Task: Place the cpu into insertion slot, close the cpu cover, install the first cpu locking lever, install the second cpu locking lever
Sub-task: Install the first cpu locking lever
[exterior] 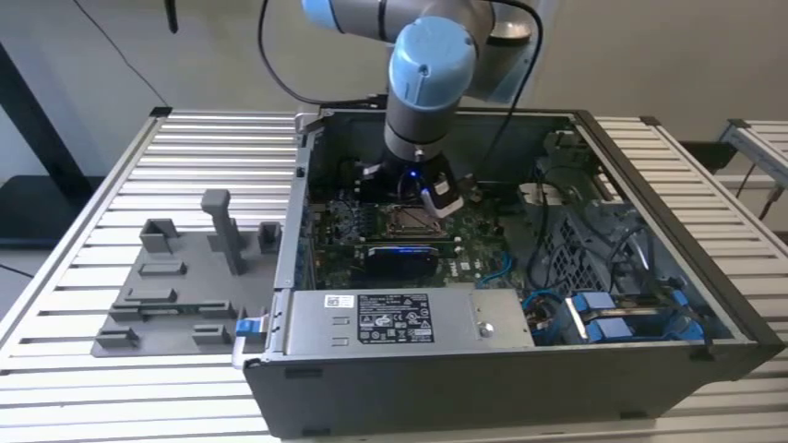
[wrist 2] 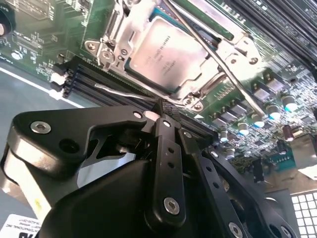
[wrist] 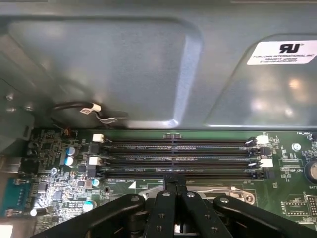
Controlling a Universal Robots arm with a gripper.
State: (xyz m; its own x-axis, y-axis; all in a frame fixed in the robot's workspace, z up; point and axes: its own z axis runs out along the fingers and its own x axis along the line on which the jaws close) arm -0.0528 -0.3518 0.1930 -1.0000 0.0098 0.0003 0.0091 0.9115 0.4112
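Note:
The cpu [wrist 2: 166,57] lies flat in the insertion slot [wrist 2: 110,37], its grey-tan top showing through the silver cover frame [wrist 2: 220,52] that lies down around it. One thin locking lever [wrist 2: 233,79] runs slanted along one side of the cover. A second thin lever [wrist 2: 121,90] lies along the neighbouring side and ends right at my fingertips. My gripper [wrist 2: 157,108] is shut, with black fingers pressed together just beside the socket edge; I cannot tell if it touches that lever. In the exterior view the gripper [exterior: 419,191] hangs low over the slot [exterior: 409,220] inside the open computer case.
Black memory slots [wrist: 178,148] run right beside the socket, with the grey case wall [wrist: 124,64] behind them. A boxed power supply [exterior: 382,318] borders the board at the front. A few blue cables [exterior: 615,314] show just right of the exterior view's middle. A grey fixture plate [exterior: 185,277] lies outside the case.

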